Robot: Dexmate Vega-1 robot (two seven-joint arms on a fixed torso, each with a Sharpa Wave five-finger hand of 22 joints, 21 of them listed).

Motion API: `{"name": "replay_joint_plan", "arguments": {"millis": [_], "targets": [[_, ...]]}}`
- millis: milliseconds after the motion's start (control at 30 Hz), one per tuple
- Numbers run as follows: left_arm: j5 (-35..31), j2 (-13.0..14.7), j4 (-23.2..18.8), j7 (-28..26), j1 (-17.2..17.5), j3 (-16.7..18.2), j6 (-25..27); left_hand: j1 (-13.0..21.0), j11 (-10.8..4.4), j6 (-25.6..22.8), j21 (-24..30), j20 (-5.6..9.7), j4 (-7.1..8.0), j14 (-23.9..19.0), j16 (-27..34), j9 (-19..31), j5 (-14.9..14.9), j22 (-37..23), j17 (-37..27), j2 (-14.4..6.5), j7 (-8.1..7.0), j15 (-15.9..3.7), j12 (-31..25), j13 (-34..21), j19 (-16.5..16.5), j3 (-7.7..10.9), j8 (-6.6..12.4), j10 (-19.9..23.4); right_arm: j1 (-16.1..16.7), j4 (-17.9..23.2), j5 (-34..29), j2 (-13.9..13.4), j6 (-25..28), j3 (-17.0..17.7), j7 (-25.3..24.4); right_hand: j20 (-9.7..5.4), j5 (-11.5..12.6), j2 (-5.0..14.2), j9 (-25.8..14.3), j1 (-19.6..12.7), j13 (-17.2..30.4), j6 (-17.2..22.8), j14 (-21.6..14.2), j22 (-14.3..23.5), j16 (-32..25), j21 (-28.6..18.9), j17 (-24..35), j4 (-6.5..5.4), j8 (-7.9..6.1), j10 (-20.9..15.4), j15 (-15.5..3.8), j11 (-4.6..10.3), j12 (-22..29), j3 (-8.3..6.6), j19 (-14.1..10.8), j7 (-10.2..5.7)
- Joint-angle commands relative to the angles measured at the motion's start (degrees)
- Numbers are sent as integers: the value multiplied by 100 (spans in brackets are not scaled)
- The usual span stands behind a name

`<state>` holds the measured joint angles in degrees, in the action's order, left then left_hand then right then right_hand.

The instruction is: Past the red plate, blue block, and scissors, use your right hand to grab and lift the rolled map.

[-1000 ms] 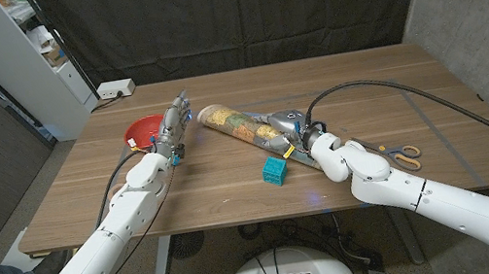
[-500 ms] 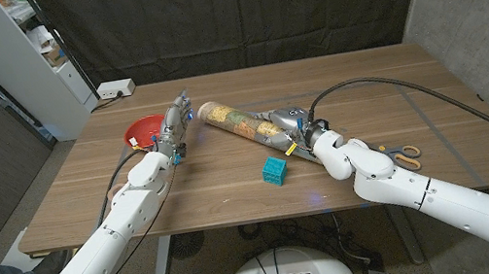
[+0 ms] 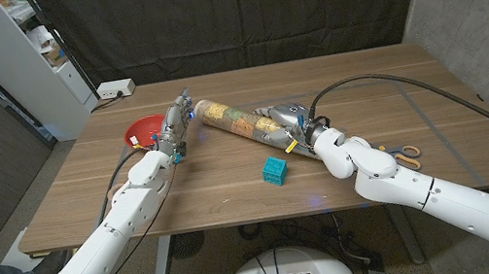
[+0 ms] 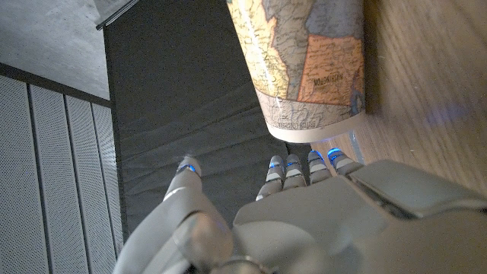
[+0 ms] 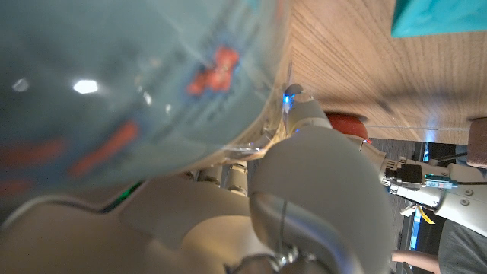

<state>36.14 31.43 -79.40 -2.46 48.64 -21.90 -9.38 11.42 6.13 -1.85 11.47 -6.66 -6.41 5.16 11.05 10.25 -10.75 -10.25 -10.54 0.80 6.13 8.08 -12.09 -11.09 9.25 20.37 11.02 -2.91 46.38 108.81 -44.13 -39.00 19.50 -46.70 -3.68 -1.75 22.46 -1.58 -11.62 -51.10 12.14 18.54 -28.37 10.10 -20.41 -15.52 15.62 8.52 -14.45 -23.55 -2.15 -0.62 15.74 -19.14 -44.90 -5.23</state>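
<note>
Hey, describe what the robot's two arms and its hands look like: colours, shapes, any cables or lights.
Both arms have glossy white rounded shells with bulbous joints. A black cable runs along the left forearm; a thicker black cable loops from the right wrist across the wooden table. The left robot hand and right robot hand are grey-silver, with small yellow tags near the wrists. Blue lights glow at the left fingertips.

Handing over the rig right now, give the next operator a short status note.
Right hand: wrapped on the near end of the map, which lies diagonally on the table.
Left hand: holds nothing, fingers apart, beside the map's far end, in front of the red plate.
Block sits near the right forearm; scissors lie further right.
Done: reach and grasp.
Left: lift; from the head view the map looks barely raised, if at all.
</note>
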Motion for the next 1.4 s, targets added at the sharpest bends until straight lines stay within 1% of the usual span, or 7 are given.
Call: {"name": "replay_joint_plan", "arguments": {"millis": [33,400,633,900,1167,1200,1400], "targets": [[16,29,-7,44,-15,12,-11,-4,-37,-9,4,-38,-24,-20,-3,17,20,-22,-8,-50,2,38,-1,-6,10,22,-11,10,64,187,-60,-16,50,95,-41,-6,-29,52,-28,-53,21,45,-83,4,-43,-9,32,-40,-2,-58,-3,15,51,-31,-59,-27],[20,75,-65,53,7,34,-11,-5,-29,-12,3,-35,-26,-18,-4,17,20,-22,-9,-52,0,35,0,-6,12,19,-11,7,34,235,-149,26,99,129,-42,0,-80,94,-30,-106,21,121,-140,6,-66,5,72,-35,-6,-115,-26,17,46,-37,-88,-14],[24,82,-58,68,2,41,-17,-5,-32,-10,4,-35,-28,-21,-4,17,20,-23,-9,-54,1,28,-1,-7,10,17,-12,8,6,267,-233,47,144,144,-53,1,-107,124,-31,-129,22,148,-149,7,-73,15,94,-36,-4,-145,-36,61,45,-42,-93,-3],[29,65,-1,101,-20,26,-22,-5,-22,-11,5,-32,-31,-10,-8,17,21,-23,-9,-56,7,29,-1,-7,8,14,-12,8,4,326,-282,23,180,198,-50,1,-149,153,-31,-153,22,191,-155,8,-96,26,134,-37,-6,-174,-48,60,42,-29,-98,-7],[23,68,-5,95,-21,27,-22,-5,-31,-11,3,-33,-33,-20,-5,18,21,-23,-9,-59,10,30,0,-7,12,11,-12,4,15,409,-296,1,197,251,-28,2,-192,185,-33,-174,23,231,-208,10,-131,34,169,-40,-6,-214,-66,94,43,-20,-112,-4],[24,69,-6,96,-21,27,-20,-5,-28,-12,3,-29,-34,-23,-3,18,21,-23,-9,-59,10,25,0,-7,13,11,-11,3,12,414,-307,-6,189,252,-31,2,-199,184,-33,-181,24,233,-210,10,-133,34,173,-37,-5,-226,-67,76,46,-19,-118,-7],[22,73,-14,91,-20,24,-10,-5,-23,-10,3,-26,-36,-15,-7,18,21,-23,-9,-59,12,30,0,-7,12,9,-12,4,0,444,-325,-2,191,289,-40,0,-228,203,-34,-189,24,255,-222,11,-149,38,197,-41,-4,-242,-73,84,42,-9,-127,-8]]}}
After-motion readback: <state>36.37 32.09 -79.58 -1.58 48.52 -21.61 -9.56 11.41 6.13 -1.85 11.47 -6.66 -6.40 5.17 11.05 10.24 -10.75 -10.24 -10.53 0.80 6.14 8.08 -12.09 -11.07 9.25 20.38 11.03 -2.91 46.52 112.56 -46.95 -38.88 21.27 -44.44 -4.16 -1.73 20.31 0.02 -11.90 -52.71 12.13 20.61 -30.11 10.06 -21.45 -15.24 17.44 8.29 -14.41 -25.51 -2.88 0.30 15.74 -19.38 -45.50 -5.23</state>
